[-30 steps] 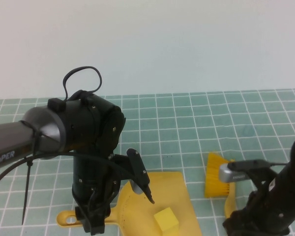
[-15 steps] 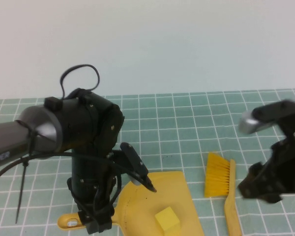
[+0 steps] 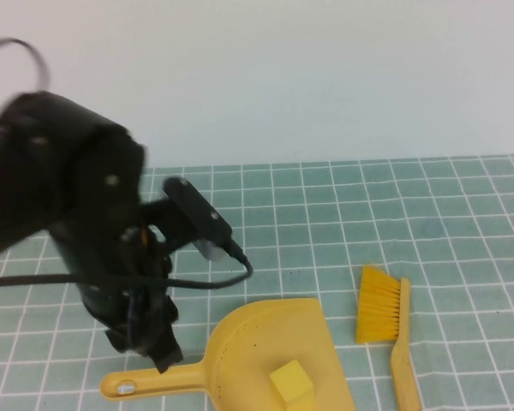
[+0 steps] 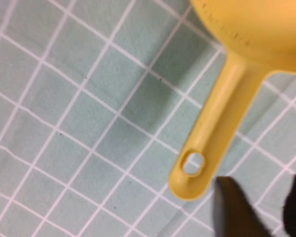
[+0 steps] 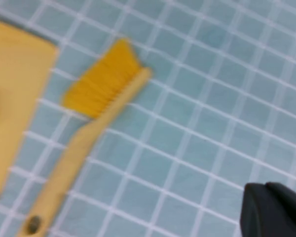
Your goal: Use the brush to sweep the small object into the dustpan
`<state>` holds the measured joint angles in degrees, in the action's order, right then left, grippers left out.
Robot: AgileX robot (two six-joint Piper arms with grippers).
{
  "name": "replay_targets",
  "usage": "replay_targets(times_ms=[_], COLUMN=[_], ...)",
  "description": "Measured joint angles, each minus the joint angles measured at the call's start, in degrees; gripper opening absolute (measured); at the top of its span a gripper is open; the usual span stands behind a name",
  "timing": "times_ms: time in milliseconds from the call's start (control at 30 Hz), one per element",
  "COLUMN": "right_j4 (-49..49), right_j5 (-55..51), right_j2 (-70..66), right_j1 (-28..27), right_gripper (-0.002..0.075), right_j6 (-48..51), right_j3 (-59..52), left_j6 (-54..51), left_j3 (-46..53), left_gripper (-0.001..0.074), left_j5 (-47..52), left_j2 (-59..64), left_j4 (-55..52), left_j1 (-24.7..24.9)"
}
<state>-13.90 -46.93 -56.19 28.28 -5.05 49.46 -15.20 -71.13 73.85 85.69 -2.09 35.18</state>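
The small object, a yellow cube [image 3: 292,381], sits inside the yellow dustpan [image 3: 248,338] at the near edge of the table. My left gripper [image 3: 154,347] hangs well above the dustpan's handle [image 4: 222,113], beside its holed end. In the left wrist view it [image 4: 261,197] is nearly closed, with only the mat showing between its fingers. The yellow brush [image 3: 381,315] lies flat on the mat to the right of the dustpan, with nothing holding it. My right gripper [image 5: 266,190] is shut on nothing, up off the mat and well away from the brush [image 5: 101,89]. The high view does not show it.
A green mat with a white grid [image 3: 343,214] covers the table, with a plain white wall behind it. My left arm's black body and cable [image 3: 94,223] fill the left side of the high view.
My left gripper has lifted away from the dustpan handle. My right arm has pulled away from the brush, left the high view, and shut. The cube and dustpan have stayed put.
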Motion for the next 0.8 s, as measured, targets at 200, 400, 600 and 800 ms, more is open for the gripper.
replay_targets(times_ms=[200, 400, 600, 800], right_j4=[-8.3, -9.56, -11.31, -12.59], right_j5=[9.05, 18.86, 19.15, 17.52], right_j2=[12.28, 24.33, 30.94, 32.01], right_j1=[0.0, 0.0, 0.0, 0.0], right_gripper=[0.0, -0.0001, -0.0001, -0.0001], right_j6=[-11.16, -14.66, -17.2, -17.59], right_j3=[-11.31, -23.0, -29.97, -30.63], left_j6=[1.58, 6.77, 8.0, 7.89], left_j3=[0.0, 0.0, 0.0, 0.0], left_gripper=[0.0, 0.0, 0.0, 0.0], left_j5=[-2.63, -15.05, -26.72, -34.63], left_j2=[-7.87, -13.59, -14.78, -14.68], left_j4=[4.68, 9.66, 15.43, 16.47], left_j1=[0.0, 0.0, 0.0, 0.0])
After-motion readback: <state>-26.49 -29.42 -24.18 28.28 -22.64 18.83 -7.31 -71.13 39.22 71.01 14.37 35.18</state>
